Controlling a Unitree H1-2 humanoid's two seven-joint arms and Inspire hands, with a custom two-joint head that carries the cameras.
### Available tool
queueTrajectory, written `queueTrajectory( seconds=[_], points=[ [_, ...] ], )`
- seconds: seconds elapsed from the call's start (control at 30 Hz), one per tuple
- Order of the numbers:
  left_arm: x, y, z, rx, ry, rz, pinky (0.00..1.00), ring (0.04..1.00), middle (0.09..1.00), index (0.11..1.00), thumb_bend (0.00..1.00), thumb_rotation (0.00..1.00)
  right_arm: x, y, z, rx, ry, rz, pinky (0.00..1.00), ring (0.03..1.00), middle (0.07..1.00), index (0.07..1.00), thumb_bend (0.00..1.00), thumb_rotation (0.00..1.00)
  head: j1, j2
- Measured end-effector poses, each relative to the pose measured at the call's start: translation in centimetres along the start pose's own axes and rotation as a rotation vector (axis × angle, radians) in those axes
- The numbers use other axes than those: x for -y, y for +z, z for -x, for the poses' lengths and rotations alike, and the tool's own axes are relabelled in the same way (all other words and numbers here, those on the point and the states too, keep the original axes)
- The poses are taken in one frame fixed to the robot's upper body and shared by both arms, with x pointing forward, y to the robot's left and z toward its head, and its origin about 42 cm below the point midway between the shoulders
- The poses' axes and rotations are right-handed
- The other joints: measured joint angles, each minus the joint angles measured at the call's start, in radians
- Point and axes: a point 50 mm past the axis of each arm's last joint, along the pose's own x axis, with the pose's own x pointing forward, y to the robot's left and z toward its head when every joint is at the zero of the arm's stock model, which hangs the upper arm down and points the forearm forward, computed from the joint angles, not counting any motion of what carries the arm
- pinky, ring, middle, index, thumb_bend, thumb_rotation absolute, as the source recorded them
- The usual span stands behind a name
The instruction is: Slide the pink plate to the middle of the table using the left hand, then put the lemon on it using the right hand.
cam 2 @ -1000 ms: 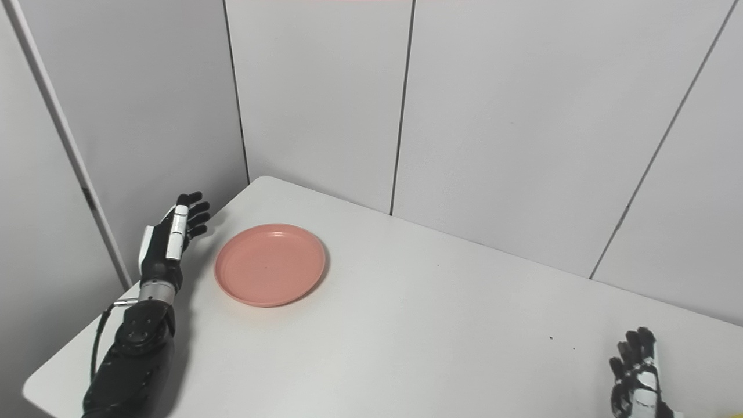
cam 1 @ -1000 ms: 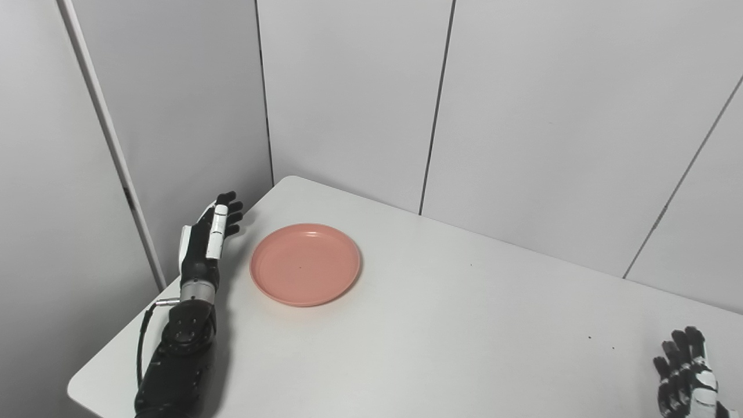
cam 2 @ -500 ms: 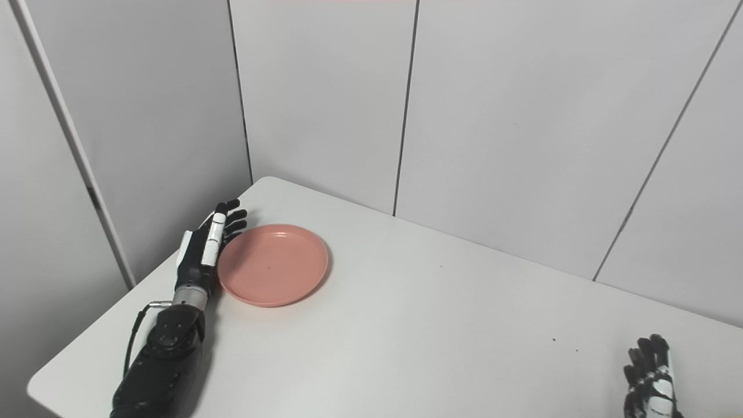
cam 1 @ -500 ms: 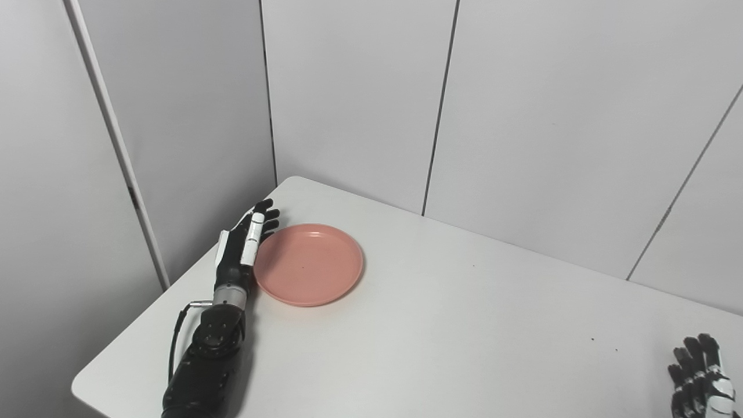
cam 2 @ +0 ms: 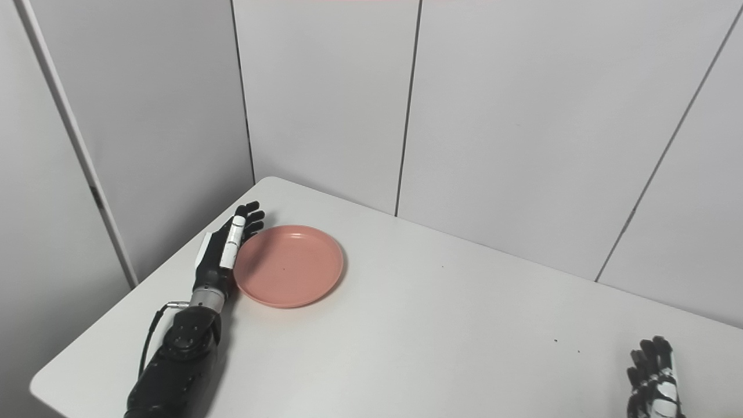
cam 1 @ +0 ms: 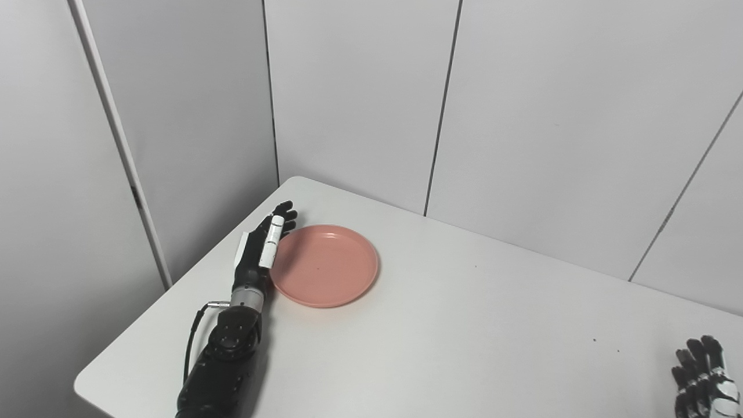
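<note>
The pink plate lies flat on the left part of the white table. My left hand is open, fingers straight and together, its edge against the plate's left rim; it also shows in the right eye view. My right hand rests at the bottom right corner with fingers apart and holds nothing; it also shows in the right eye view. No lemon is in view.
Grey wall panels stand close behind the table and along its left side. The table's left edge runs just beside my left forearm.
My left hand moved right, met the plate's left rim and pushed the plate a little to the right. The right hand sank slightly lower in the picture.
</note>
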Motion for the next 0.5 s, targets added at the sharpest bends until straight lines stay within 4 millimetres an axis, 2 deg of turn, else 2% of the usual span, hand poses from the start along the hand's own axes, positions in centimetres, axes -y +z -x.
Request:
queueTrajectory(
  seconds=[0.27, 0.37, 0.5],
  points=[
    [1.8, 0.2, 0.8, 0.019, -0.058, -0.007, 0.83, 0.835, 0.829, 0.818, 0.68, 1.0, 0.0, 0.1, 0.3, -0.005, -0.014, 0.017, 1.0, 0.965, 0.959, 0.962, 0.65, 1.0, -0.023, 0.012],
    [2.9, 0.4, 1.4, 0.022, -0.09, -0.002, 0.84, 0.838, 0.833, 0.821, 0.7, 1.0, 0.0, 0.1, 0.5, -0.004, -0.013, 0.023, 1.0, 0.971, 0.964, 0.968, 0.65, 1.0, -0.038, 0.02],
    [4.8, 0.4, 2.1, 0.017, -0.131, 0.017, 0.84, 0.83, 0.832, 0.823, 0.67, 1.0, -0.1, 0.1, 0.6, -0.011, -0.008, 0.024, 1.0, 0.993, 0.987, 0.988, 0.67, 1.0, -0.07, 0.032]
  ],
)
